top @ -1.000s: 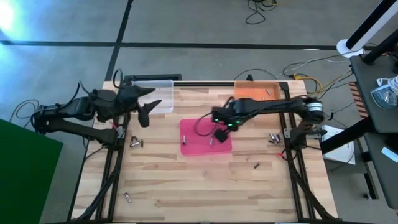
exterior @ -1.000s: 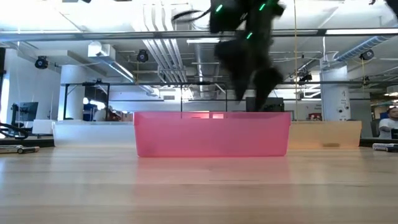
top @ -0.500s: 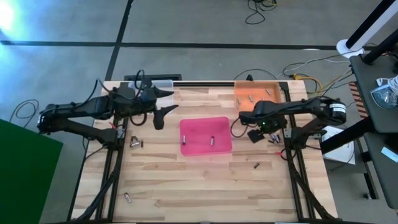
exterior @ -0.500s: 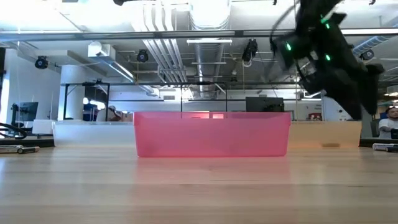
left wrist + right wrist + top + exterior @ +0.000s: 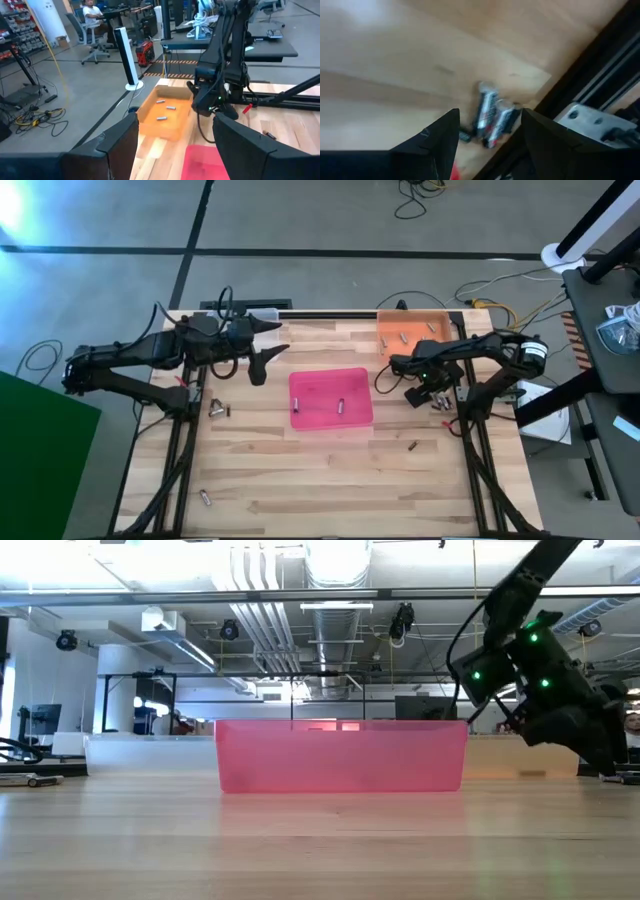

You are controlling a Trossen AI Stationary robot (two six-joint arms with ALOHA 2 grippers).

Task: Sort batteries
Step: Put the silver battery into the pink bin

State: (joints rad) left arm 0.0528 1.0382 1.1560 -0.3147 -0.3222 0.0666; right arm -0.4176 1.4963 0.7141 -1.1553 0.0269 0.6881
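Nearby, orange tray beside right gripper; batteries below.

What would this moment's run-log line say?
right tool: open, over battery cluster near table's right edge | left tool: open, waiting beside clear tray | pink tray: two batteries

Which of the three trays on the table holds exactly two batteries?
The pink tray in the middle of the table: two batteries lie in it. The orange tray holds three, and no batteries show in the clear tray.
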